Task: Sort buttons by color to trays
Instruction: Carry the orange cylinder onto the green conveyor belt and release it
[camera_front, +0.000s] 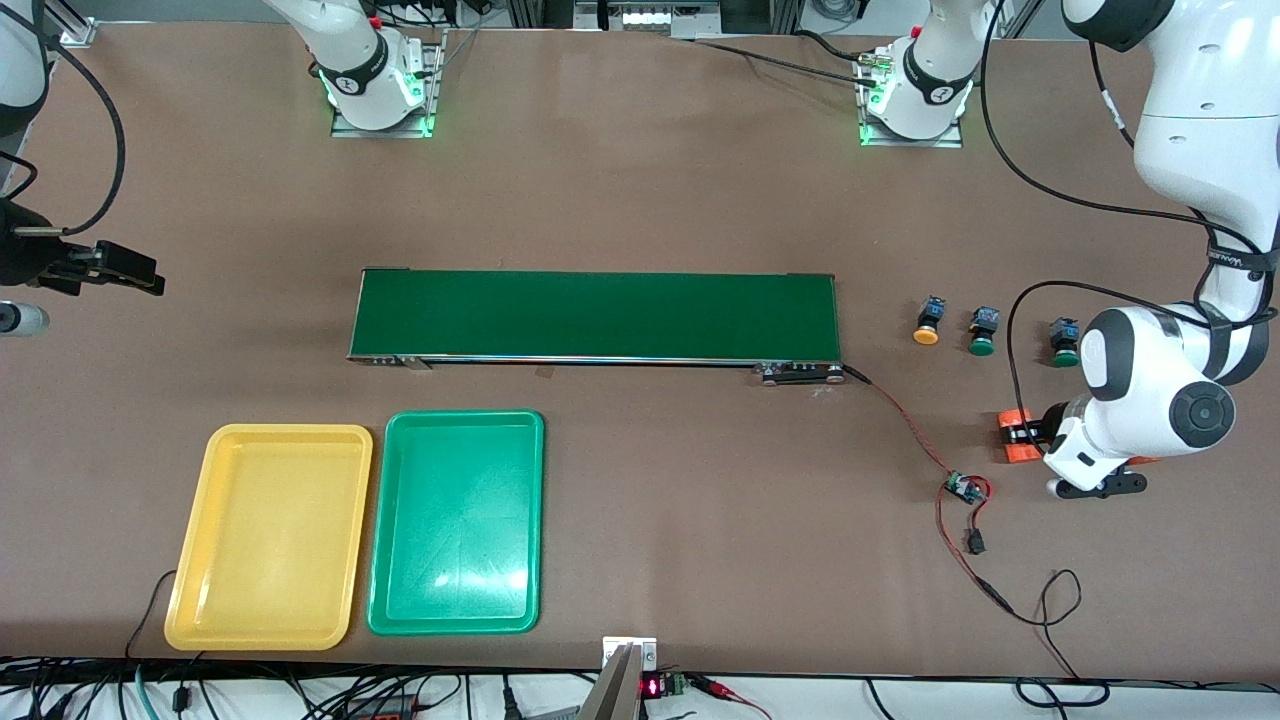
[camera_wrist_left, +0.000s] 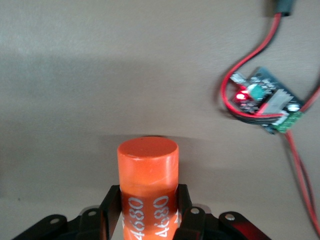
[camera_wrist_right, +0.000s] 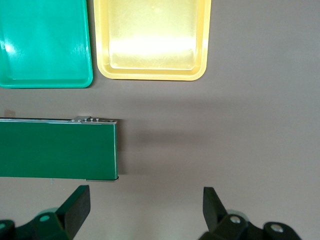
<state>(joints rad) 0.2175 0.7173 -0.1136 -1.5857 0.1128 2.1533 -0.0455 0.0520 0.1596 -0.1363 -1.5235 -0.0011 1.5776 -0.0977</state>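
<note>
Pinching the orange cylinder (camera_wrist_left: 148, 185), your left gripper (camera_wrist_left: 149, 210) risks missorting; right gripper (camera_wrist_right: 146, 205) waits spread; buttons (camera_front: 981, 331) untouched.

It was a robotics lab: arm bases (camera_front: 380, 85) bolted to a brown worktop (camera_front: 640, 200), loose cables (camera_front: 960, 560), a bare circuit board (camera_front: 966, 489).

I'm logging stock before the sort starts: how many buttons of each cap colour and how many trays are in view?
Orange-yellow buttons: 1
Green buttons: 2
Yellow tray: 1
Green tray: 1
Total: 5. The left arm may hide another button.
</note>
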